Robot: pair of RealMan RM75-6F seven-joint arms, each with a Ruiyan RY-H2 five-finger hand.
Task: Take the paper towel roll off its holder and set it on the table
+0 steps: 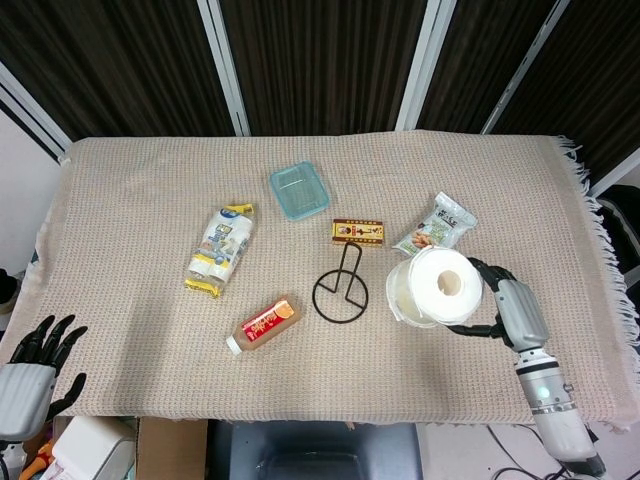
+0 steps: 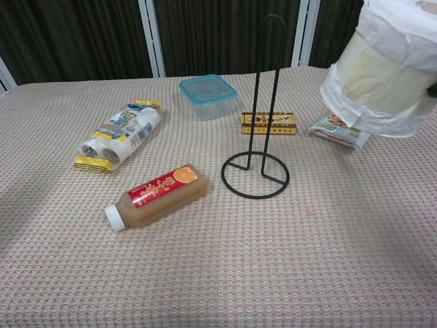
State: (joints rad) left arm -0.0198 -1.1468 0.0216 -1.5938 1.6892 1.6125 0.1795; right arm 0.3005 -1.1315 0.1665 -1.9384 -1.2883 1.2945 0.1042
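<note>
My right hand [image 1: 503, 305] grips the white paper towel roll [image 1: 436, 288] from its right side. The roll is off the holder and hangs tilted in the air to the holder's right, large at the right edge of the chest view [image 2: 386, 65]. The black wire holder [image 1: 342, 285] stands bare on the cloth, its upright loop and ring base plain in the chest view [image 2: 261, 113]. My left hand [image 1: 35, 360] stays at the lower left off the table, fingers apart, holding nothing.
On the beige cloth [image 1: 140, 200] lie a clear blue-rimmed box [image 1: 299, 189], a yellow-ended biscuit pack [image 1: 221, 248], a bottle with a red label [image 1: 264, 325], a small flat yellow box [image 1: 358, 231] and a snack bag [image 1: 436, 224] just behind the roll.
</note>
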